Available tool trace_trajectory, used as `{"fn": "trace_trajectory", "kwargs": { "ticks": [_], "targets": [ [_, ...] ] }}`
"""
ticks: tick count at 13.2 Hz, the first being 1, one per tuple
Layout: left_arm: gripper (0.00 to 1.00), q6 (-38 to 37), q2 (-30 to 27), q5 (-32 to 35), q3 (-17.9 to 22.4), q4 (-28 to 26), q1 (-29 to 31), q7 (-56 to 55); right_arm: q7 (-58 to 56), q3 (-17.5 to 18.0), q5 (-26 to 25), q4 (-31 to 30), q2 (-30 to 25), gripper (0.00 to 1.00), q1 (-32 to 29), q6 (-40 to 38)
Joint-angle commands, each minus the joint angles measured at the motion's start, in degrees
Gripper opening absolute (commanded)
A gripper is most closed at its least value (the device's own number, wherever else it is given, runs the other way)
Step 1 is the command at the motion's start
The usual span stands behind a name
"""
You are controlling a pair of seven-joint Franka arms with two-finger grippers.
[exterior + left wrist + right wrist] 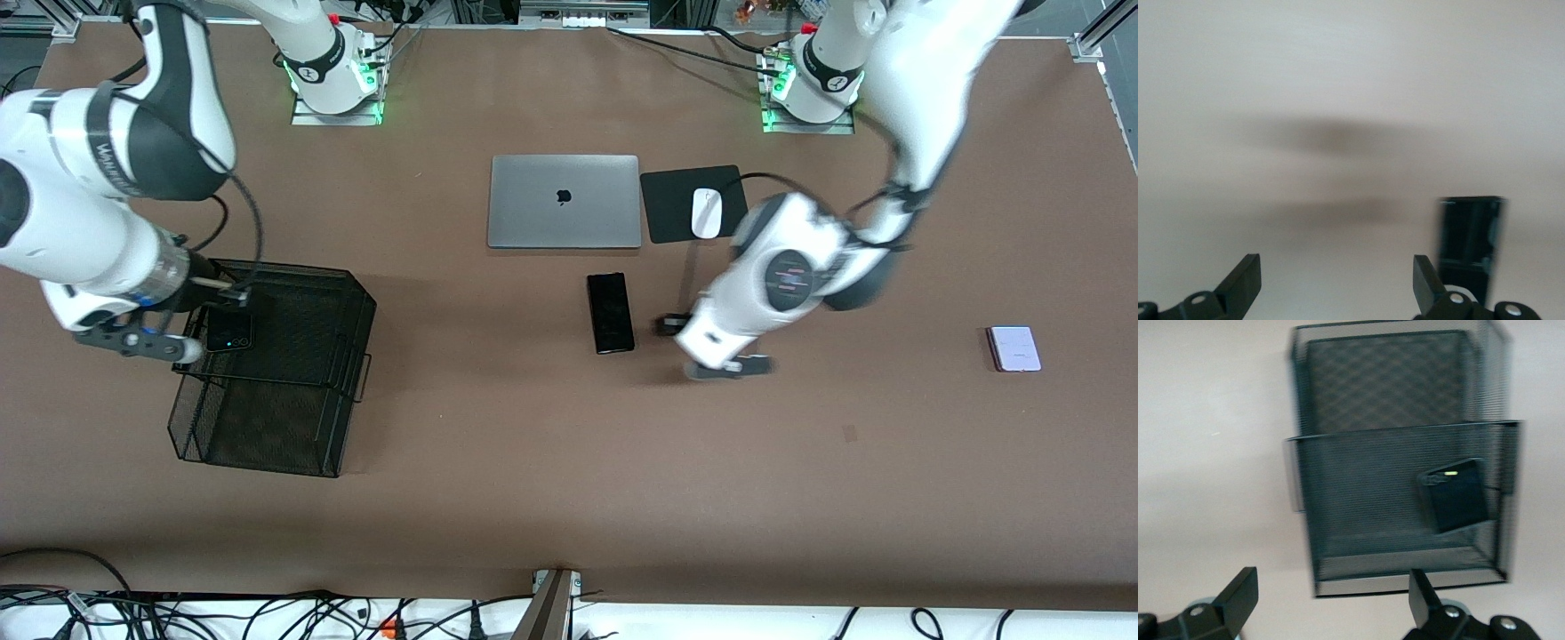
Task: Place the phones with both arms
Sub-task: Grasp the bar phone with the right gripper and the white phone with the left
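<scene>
A squarish black folded phone (pixel 228 331) (pixel 1455 495) lies inside the black mesh basket (pixel 267 418) (pixel 1398 387) at the right arm's end of the table. My right gripper (pixel 147 345) (pixel 1331 597) hangs open and empty over the basket's outer edge. A long slim black phone (pixel 611 312) (pixel 1468 247) lies flat on the table, nearer the front camera than the laptop. Beside it my left gripper (pixel 711 348) (pixel 1337 283) is open, with only bare table between its fingers. A pale lilac phone (pixel 1013 348) lies alone toward the left arm's end.
A shut grey laptop (pixel 564 201) lies at the table's middle, farther from the front camera than the slim phone. Beside it is a black mouse pad (pixel 669 203) with a white mouse (pixel 706 213) on it. Brown table (pixel 569 480) spreads toward the front camera.
</scene>
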Motion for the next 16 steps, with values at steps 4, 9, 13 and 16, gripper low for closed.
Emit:
{"fn": "trace_trajectory", "kwargs": {
  "ticks": [4, 9, 13, 16],
  "targets": [
    [1.0, -8.54, -0.64, 18.25, 0.78, -1.86, 20.52, 13.45, 14.33, 6.88, 4.02, 7.26, 13.59, 1.0, 13.99, 12.47],
    [1.0, 9.24, 4.63, 24.59, 2.27, -1.85, 35.91, 32.97, 19.51, 8.82, 4.45, 20.45, 30.82, 1.0, 23.76, 21.25],
    [1.0, 17.57, 10.0, 25.14, 2.27, -2.03, 43.39, 44.17, 26.64, 10.67, 4.1, 21.87, 37.78, 1.0, 27.71, 29.97],
    [1.0, 17.74, 10.97, 24.87, 2.27, -2.03, 44.81, 44.17, 27.35, 10.59, 3.75, 21.87, 39.81, 1.0, 29.57, 31.39]
  ]
}}
